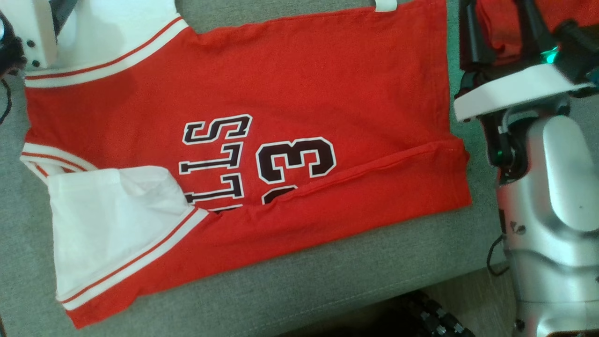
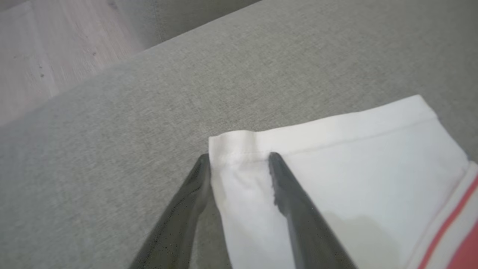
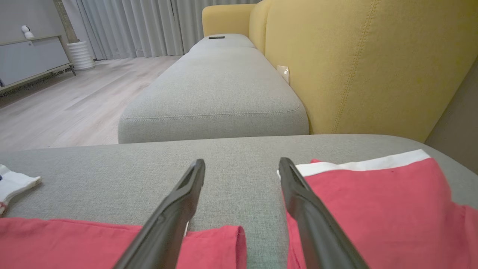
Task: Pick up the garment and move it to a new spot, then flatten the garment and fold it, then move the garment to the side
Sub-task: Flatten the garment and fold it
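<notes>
Grey sofa cushion (image 1: 327, 281) carries the red jersey (image 1: 304, 84), spread flat with its near edge folded over, so folding is in hand. The left gripper (image 2: 239, 156) stands open astride the far white sleeve (image 2: 336, 157). The right gripper (image 3: 242, 162) is open above the hem. Both must close and draw nearward. Another red garment (image 3: 373, 201) just right could snag.

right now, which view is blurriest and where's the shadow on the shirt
Left wrist view is softest, with a grey shadow on the white sleeve beside the left gripper; head view, shirt lettering fairly crisp; right wrist view, sofa sharp.
</notes>
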`<state>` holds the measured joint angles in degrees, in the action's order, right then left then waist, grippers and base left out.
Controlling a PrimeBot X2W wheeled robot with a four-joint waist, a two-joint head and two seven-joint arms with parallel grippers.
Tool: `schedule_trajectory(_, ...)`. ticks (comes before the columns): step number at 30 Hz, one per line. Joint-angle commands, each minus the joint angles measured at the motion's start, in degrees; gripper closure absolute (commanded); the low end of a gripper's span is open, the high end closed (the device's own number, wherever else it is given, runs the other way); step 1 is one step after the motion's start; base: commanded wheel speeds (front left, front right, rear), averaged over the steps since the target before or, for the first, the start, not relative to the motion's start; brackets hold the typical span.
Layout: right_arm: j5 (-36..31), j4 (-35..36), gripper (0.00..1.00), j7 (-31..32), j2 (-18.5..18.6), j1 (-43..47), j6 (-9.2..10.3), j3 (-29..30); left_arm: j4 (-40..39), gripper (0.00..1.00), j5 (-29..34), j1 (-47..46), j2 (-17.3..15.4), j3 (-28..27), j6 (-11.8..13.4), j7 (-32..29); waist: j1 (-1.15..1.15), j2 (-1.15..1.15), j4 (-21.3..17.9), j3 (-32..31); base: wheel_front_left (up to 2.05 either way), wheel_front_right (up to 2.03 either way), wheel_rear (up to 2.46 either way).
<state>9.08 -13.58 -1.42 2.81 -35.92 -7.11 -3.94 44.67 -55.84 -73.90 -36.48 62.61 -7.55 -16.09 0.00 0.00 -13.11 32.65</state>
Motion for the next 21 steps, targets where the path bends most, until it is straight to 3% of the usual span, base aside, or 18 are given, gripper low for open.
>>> schedule_trajectory(1, -0.1, 2.3, 0.00, -0.1, 0.1, -1.2, -0.37, -0.3, -0.8, 1.00, -1.4, -2.1, -2.6, -0.7, 0.1, -1.0, 0.00, 0.00, 0.1, 0.0, 0.00, 0.00, 0.00)
schedule_trajectory(6, -1.5, 2.5, 0.00, 0.6, 0.1, -1.1, -0.37, 1.4, -1.4, 1.00, -3.8, -2.8, -2.3, 1.7, 0.1, 1.4, 0.00, 0.00, 1.5, -1.1, 0.00, 0.00, 0.00)
schedule_trajectory(12, -2.6, 1.0, 0.00, 2.6, 0.6, -1.8, -0.37, 3.3, 0.3, 1.00, -3.2, -2.5, 0.1, 3.1, 0.1, 13.4, 0.00, 0.00, 5.3, -5.5, 0.00, 0.00, 0.00)
schedule_trajectory(21, -1.4, -3.1, 0.00, 7.2, 6.9, -2.3, -0.37, 2.4, -0.9, 1.00, -0.1, -0.3, 3.0, 4.7, 0.1, 26.7, 0.00, 0.00, 12.2, -9.8, 0.00, 0.00, 0.00)
